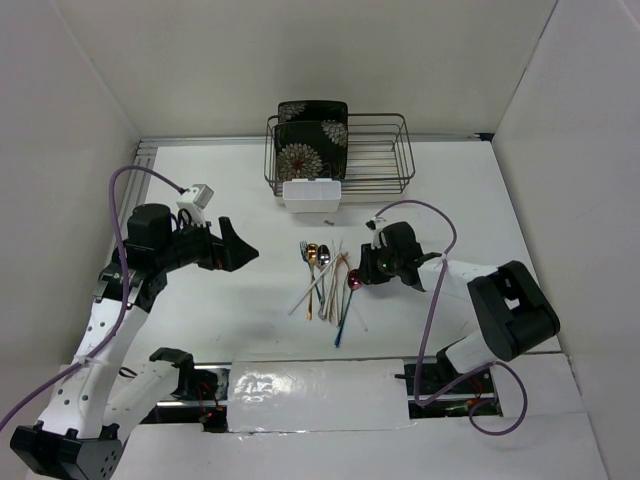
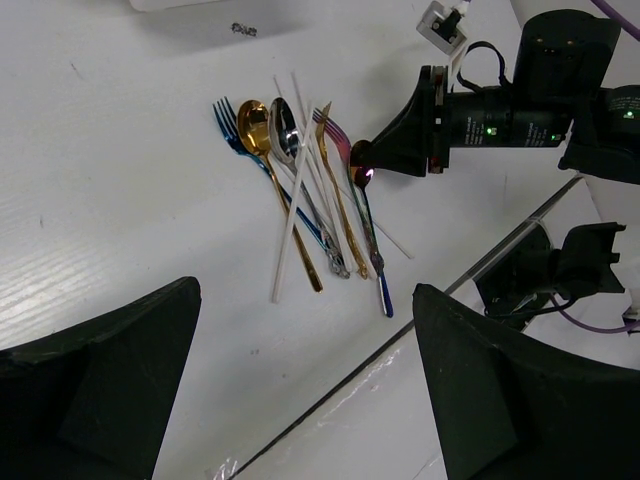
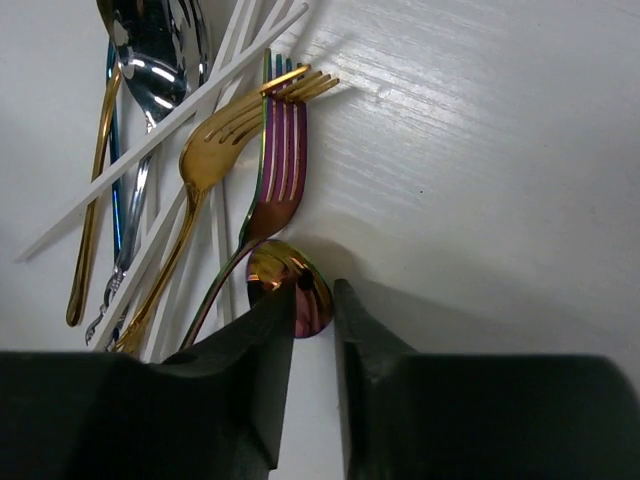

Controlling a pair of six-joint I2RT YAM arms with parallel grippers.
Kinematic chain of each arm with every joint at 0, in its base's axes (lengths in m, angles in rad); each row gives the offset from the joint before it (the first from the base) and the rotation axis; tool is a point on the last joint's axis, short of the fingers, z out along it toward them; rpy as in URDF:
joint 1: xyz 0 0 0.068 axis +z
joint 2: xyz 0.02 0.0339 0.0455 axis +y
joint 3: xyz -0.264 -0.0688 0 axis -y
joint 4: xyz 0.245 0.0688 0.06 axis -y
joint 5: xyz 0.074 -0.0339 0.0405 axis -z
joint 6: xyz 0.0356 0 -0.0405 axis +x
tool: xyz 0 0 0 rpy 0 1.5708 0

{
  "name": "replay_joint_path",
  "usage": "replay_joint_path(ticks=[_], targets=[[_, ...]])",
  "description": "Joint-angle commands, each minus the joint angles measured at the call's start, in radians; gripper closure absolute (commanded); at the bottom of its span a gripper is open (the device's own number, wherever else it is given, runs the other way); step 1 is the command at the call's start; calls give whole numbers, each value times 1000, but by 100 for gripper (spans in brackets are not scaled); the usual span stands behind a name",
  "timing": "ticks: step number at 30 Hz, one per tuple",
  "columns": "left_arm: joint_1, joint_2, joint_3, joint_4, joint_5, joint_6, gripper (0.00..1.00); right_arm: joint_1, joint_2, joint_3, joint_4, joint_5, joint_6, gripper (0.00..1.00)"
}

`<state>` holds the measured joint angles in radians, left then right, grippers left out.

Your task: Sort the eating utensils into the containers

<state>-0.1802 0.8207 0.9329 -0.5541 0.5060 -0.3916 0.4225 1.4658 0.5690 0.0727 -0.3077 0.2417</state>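
White table (image 1: 200, 190), evenly lit, enclosed by plain white walls (image 1: 400, 60) at left, top and right of frame, with a metal rail (image 1: 220, 141) along its far edge.

- Top camera: fixed high, near side, looking down on whole table (image 1: 200, 190).
- Left wrist: mid-distance, facing cutlery pile (image 2: 310, 200).
- Right wrist: very close on same pile.
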Motion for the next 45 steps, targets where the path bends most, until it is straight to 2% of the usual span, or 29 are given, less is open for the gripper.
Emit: replay_joint_path(ticks=[1,6,8,12,15,17,18,21,26,34,42,45], targets=[[-2,-8,3,23,35,10,0,10,24,15,73,-16,-28,73],[-4,-14,-15,28,43,22,0,25,37,15,84,-25,-58,95],[-4,-12,-28,40,68,36,0,28,27,25,72,-34,-61,100],[-2,53,-16,34,135,94,0,44,-76,77,-37,-80,-97,100],[-4,103,7,43,239,144,0,52,-149,126,-92,-135,-140,100],[-5,124,10,93,360,230,2,59,-215,213,-175,-230,-178,100],[-5,124,10,94,361,256,2,59,-226,213,-195,-255,-188,100],[-12,167,43,132,457,313,4,79,-232,316,-241,-303,-225,100],[-62,288,127,135,528,424,8,151,-168,495,-303,-352,-269,100],[-87,403,205,145,526,476,18,283,-73,617,-335,-361,-300,100],[-108,419,199,148,509,496,30,332,-61,689,-335,-327,-292,100],[-111,422,181,161,505,479,31,344,-47,698,-335,-308,-291,100]])
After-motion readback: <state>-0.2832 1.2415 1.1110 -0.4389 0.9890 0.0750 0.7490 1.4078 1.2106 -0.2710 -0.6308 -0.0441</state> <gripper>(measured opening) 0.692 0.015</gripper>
